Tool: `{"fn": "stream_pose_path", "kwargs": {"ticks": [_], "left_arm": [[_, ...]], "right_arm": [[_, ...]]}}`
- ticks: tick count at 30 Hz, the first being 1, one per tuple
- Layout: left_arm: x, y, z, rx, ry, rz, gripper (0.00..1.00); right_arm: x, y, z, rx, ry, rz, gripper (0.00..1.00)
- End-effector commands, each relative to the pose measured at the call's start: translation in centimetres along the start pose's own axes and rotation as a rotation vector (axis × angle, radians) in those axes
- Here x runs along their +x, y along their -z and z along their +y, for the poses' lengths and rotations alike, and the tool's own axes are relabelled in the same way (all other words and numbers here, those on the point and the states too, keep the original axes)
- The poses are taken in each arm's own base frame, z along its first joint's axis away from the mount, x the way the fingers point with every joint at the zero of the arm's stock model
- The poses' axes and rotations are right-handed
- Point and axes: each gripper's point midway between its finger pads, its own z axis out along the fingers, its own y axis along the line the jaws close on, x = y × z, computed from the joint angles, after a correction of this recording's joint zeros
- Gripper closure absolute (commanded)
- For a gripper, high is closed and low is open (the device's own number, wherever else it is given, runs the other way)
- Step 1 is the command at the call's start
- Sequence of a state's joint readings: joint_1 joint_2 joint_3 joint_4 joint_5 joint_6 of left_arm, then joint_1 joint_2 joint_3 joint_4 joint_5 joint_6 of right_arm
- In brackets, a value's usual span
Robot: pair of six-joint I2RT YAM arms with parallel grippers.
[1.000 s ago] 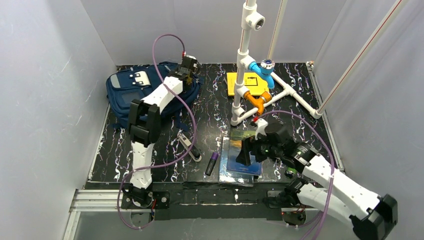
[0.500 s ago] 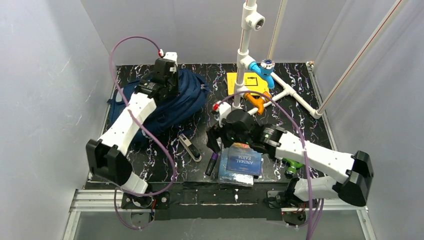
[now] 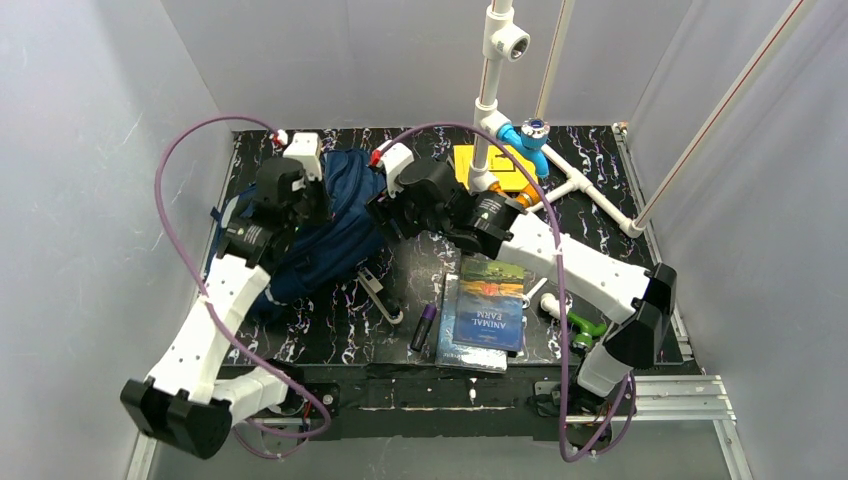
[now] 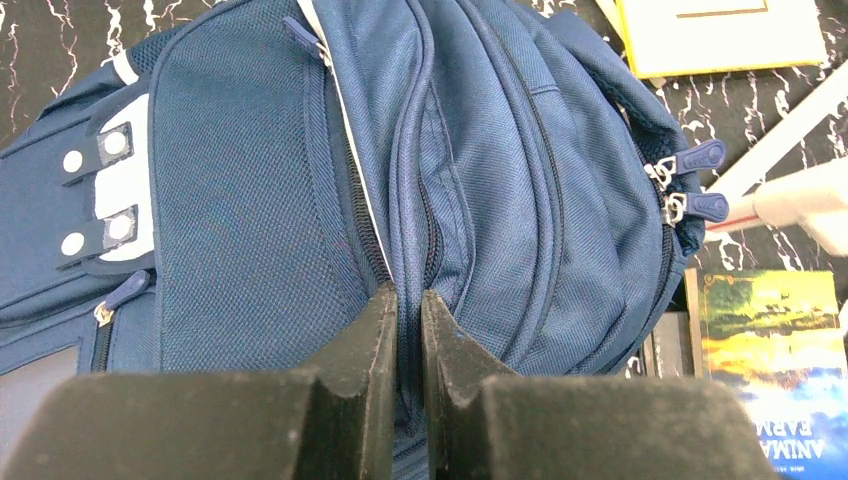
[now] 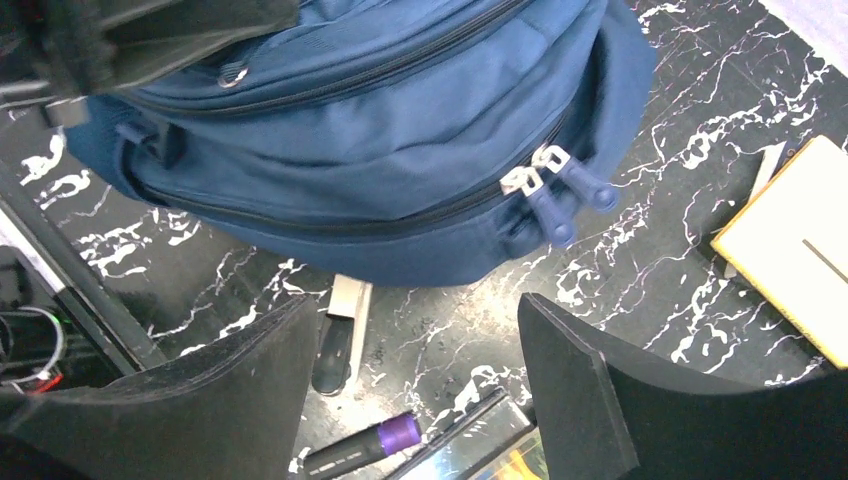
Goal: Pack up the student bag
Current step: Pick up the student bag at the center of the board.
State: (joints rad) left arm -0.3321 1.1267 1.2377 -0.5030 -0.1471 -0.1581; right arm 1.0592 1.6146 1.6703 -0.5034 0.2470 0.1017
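The student bag, a navy backpack, lies bunched at the back left of the table. My left gripper is shut on a fold of its fabric beside a zipper seam, seen close in the left wrist view. My right gripper is open and empty, just right of the bag. In the right wrist view it hangs over bare table below the bag's two blue zipper pulls. The pulls also show in the left wrist view.
A stack of books with "Animal Farm" on top lies front centre. A purple marker and a stapler lie to its left. A yellow book and a white pipe frame stand at the back. A green object lies at the right.
My left gripper has pulled the bag's fabric toward the left and front, bunching the bag up. My right arm has swung from over the books to the bag's right side.
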Motion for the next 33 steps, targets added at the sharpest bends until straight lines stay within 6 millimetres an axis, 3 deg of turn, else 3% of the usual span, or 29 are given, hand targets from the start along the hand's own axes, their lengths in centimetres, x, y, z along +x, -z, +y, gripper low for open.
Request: {"fn": "stream_pose_path", "kwargs": {"ticks": [1, 6, 11, 19, 26, 33], "left_arm": [[-4.3, 3.2, -0.4, 0.073, -0.029, -0.253, 1.00], [-3.8, 3.9, -0.7, 0.111, -0.062, -0.308, 1.00], [-3.9, 4.2, -1.1, 0.143, -0.074, -0.346, 1.00], [-3.8, 4.9, -2.5, 0.229, -0.120, -0.393, 1.00], [-3.5, 5.1, -2.7, 0.244, -0.122, -0.407, 1.00], [-3.3, 5.1, -3.1, 0.267, -0.120, -0.403, 1.00]], "right_arm": [[-1.2, 0.3, -1.0, 0.002, 0.080, 0.019, 0.19], [-1.8, -0.6, -1.9, -0.055, 0.032, 0.018, 0.10], [-1.9, -1.3, -1.0, -0.184, -0.047, 0.002, 0.02], [0.1, -1.3, 0.9, -0.388, 0.144, 0.028, 0.02], [1.8, -3.6, 0.8, -0.339, 0.199, 0.068, 0.02], [1.2, -5.3, 1.4, -0.187, 0.287, 0.021, 0.02]]}}
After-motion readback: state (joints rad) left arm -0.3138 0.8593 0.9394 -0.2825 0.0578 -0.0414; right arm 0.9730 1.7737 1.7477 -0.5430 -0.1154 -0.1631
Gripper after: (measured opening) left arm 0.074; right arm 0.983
